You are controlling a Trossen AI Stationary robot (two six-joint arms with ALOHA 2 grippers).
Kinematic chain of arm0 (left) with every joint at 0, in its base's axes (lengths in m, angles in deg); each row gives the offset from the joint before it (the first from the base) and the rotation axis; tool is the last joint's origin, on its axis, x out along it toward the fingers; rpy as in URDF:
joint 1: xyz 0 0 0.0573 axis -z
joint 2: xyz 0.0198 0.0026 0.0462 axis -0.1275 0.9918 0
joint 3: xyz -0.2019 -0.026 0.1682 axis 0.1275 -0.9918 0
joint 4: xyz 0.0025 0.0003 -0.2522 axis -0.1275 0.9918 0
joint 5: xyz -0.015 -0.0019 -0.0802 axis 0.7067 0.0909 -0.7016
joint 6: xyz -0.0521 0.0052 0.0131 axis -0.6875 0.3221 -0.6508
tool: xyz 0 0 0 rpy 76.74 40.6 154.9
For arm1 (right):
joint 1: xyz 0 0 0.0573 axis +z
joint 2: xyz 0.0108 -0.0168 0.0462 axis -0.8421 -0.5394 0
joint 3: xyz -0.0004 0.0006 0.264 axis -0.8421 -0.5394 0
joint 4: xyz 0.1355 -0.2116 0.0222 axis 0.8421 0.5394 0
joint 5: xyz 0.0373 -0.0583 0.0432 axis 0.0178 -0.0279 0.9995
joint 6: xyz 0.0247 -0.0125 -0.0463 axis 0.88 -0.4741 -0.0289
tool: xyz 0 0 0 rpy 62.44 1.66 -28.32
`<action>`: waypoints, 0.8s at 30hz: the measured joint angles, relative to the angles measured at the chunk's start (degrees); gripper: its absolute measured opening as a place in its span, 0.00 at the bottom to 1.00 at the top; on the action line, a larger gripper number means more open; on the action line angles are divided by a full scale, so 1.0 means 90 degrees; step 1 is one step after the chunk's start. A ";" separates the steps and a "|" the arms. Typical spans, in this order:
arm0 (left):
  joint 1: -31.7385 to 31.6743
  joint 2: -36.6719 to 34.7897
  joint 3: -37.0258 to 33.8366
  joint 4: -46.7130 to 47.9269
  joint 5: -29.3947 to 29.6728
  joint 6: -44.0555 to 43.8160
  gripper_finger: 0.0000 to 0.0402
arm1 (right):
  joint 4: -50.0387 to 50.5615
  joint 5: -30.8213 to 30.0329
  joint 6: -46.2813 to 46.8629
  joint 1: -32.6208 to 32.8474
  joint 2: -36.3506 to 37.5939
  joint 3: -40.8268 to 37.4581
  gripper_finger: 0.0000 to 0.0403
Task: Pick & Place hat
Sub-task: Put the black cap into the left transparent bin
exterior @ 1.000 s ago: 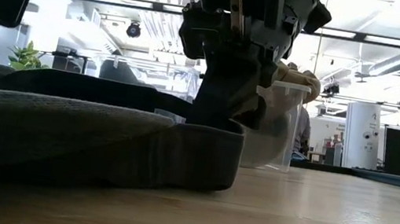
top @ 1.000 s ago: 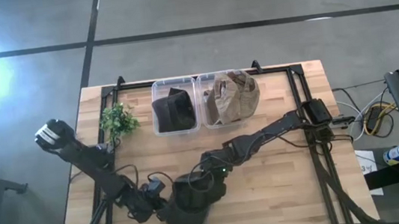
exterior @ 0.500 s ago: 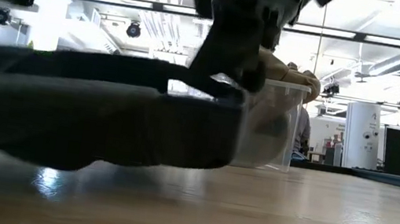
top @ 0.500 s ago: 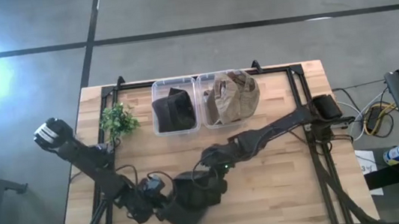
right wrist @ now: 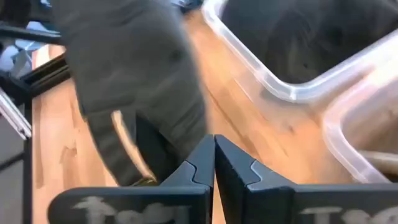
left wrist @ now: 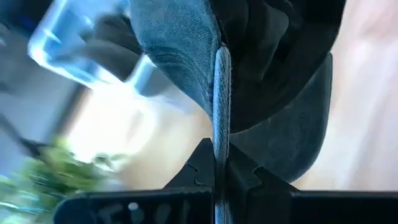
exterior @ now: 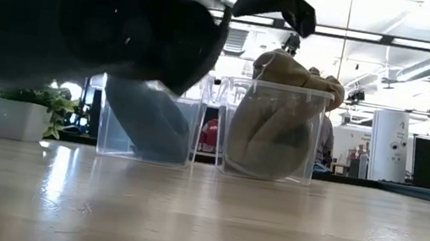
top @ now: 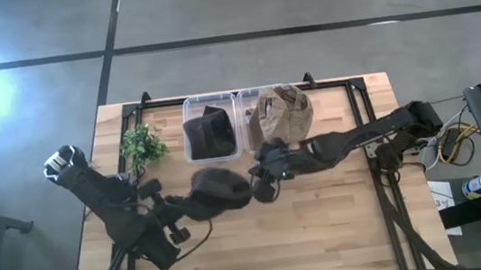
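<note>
A dark grey hat point(top: 219, 187) hangs in the air over the middle of the table, between my two grippers; in the low view the hat point(exterior: 102, 18) is well above the wood. My left gripper point(top: 188, 204) is shut on its left edge. My right gripper point(top: 258, 186) is shut at its right edge. Behind the hat stand two clear bins: the left bin point(top: 211, 131) holds a dark hat, the right bin point(top: 275, 117) holds tan hats. My left gripper pinches a stitched edge of the hat point(left wrist: 221, 134) between its two fingers, which lie across that edge. It comes slanting from the table's near left. The hat is lifted clear and stretches away beyond the fingertips. My right gripper comes slanting down from the table's right, and its shut fingertips point(right wrist: 200, 157) meet the hat's edge point(right wrist: 186, 140) next to a tan strap. Whether cloth lies between them I cannot tell for sure. The hat is clear of the table.
A small potted plant point(top: 142, 146) stands at the far left of the table, left of the bins. A black frame point(top: 360, 103) runs along the table's far and right sides. Bare wood point(top: 323, 225) lies near the front.
The hat lay on the table near the front edge with my right gripper on it. Both grippers have gone up and toward the far edge, my left one now holding the hat's edge. The hat is lifted clear, close in front of the bins.
</note>
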 joint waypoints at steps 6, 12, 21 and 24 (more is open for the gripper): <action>0.0021 0.0857 -0.0227 0.0498 0.0330 0.1261 0.02 | 0.0084 0.0150 0.0409 -0.0136 0.0075 -0.0207 0.02; 0.0176 0.1786 -0.0390 0.0565 0.1162 0.1654 0.02 | 0.0288 0.0393 0.0666 -0.0112 -0.0082 -0.0287 0.02; 0.0370 0.2191 -0.0507 0.0456 0.1608 0.1428 0.14 | 0.0369 0.0446 0.0664 -0.0117 -0.0069 -0.0467 0.02; 0.0447 0.2191 -0.0507 0.0278 0.1490 0.1290 0.18 | 0.0372 0.0454 0.0660 -0.0124 -0.0070 -0.0547 0.02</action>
